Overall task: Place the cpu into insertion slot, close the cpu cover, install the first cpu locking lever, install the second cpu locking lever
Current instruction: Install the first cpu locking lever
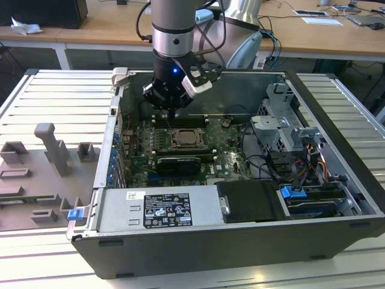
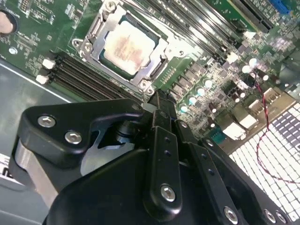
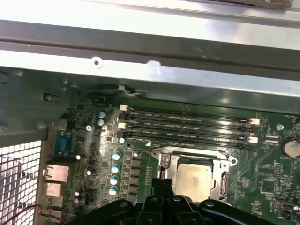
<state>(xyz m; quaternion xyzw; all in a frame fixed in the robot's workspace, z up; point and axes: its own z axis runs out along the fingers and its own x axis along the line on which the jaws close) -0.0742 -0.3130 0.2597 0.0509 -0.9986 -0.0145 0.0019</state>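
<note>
**CPU seated under its cover, hand poised beside the socket**

A ribbed metal counter (image 1: 36,102) carries an open computer case (image 1: 240,259) lying on its side. The arm (image 1: 173,30) reaches down into the case from above. Along the near wall of the case sits a grey power supply (image 1: 156,211). Beyond it lies the green motherboard (image 2: 28,28), with a long black expansion card (image 1: 178,164) between the power supply and the socket.

Black memory slots (image 3: 187,126) run in parallel rows just beside the insertion slot (image 2: 86,47), on its far side in the exterior view. The hand (image 1: 171,114) hangs over these rows. In both wrist views its tip (image 2: 157,96) (image 3: 161,183) is close to a corner of the socket. Its fingers are drawn together and grip nothing. Whether the tip touches the board cannot be told.

The cpu cover (image 2: 157,54) lies flat, its silver frame around the chip. The cpu (image 2: 129,47) rests inside the insertion slot with its pale metal top showing through the cover's cut-out. In the first wrist view the cpu (image 3: 194,180) is just past the tip.
</note>
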